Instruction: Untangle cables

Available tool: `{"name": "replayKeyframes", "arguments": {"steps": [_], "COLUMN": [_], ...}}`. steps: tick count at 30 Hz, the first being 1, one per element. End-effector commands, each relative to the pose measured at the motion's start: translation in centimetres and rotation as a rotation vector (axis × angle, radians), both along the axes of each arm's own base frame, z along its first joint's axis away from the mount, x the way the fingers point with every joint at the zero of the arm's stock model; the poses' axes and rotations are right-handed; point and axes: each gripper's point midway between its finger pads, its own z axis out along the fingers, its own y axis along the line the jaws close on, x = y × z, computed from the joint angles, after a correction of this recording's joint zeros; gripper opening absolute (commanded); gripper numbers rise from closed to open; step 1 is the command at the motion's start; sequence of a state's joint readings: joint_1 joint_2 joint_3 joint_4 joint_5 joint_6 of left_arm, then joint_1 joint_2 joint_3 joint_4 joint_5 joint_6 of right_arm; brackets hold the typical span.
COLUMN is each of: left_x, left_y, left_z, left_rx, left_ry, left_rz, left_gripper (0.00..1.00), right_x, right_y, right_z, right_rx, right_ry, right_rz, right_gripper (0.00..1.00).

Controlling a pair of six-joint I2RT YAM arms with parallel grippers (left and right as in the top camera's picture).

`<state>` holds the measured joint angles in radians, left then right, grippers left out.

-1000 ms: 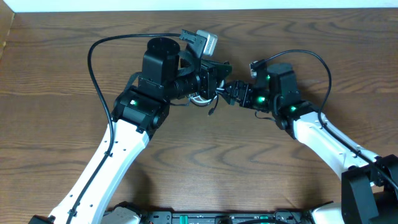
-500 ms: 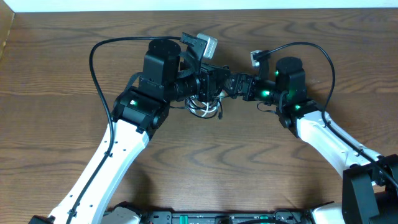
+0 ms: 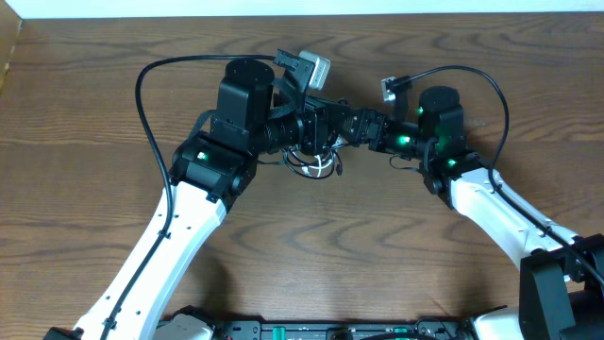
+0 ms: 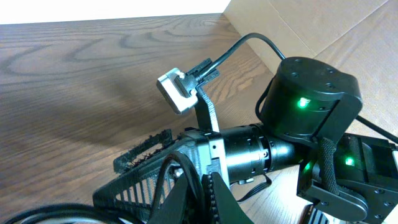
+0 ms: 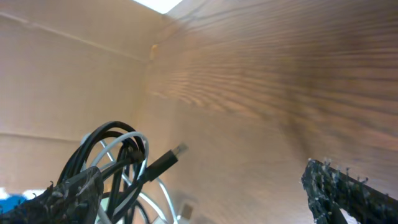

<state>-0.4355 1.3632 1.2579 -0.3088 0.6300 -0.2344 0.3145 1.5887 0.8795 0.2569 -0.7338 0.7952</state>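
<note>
The cables (image 3: 316,167) are a small tangle of thin black cords and a white one, hanging just under the two grippers at the table's middle back. My left gripper (image 3: 326,127) is shut on a black cord; in the left wrist view its fingers (image 4: 206,194) pinch that cord (image 4: 166,174). My right gripper (image 3: 352,123) is open and meets the left gripper head-on. In the right wrist view (image 5: 205,193) its fingers are wide apart, with the looped cables (image 5: 115,155) and a black plug (image 5: 166,160) beside its left finger.
The brown wooden table (image 3: 377,246) lies all around. A cardboard wall (image 4: 323,25) stands at the table's edge. Thick black arm wires (image 3: 142,104) loop out from both arms. A grey camera block (image 3: 307,64) sits on the left wrist.
My right gripper has risen. The cable tangle now hangs a little lower. The left arm has hardly moved.
</note>
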Motion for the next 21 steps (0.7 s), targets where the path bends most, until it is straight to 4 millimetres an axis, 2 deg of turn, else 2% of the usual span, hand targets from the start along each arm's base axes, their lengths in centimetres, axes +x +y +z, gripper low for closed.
{"name": "replayKeyframes", "arguments": {"steps": [1,6,12,21], "left_x": [-0.2,0.2,0.5,1.2], "left_y": [0.2,0.5,0.3,-0.1], "left_z": [1.0,0.9,1.5,3.7], "left_rx": [-0.003,0.009,-0.004,-0.075], "left_ry": [-0.043,-0.048,-0.076,-0.127], "left_rz": [-0.01,0.014,0.017,0.033], "left_gripper": [0.08,0.08,0.08,0.08], "right_x": [-1.4,-2.6,-3.1,-3.5], "right_y": [0.8,1.5,1.5,1.8], "right_z": [1.9,3.2,2.5,2.2], "right_rx": [0.113,0.178,0.171,0.168], "right_ry": [0.045,0.065,0.113,0.134], "right_rz": [0.098,0.178,0.186,0.198], "right_gripper": [0.99,0.99,0.99,0.99]}}
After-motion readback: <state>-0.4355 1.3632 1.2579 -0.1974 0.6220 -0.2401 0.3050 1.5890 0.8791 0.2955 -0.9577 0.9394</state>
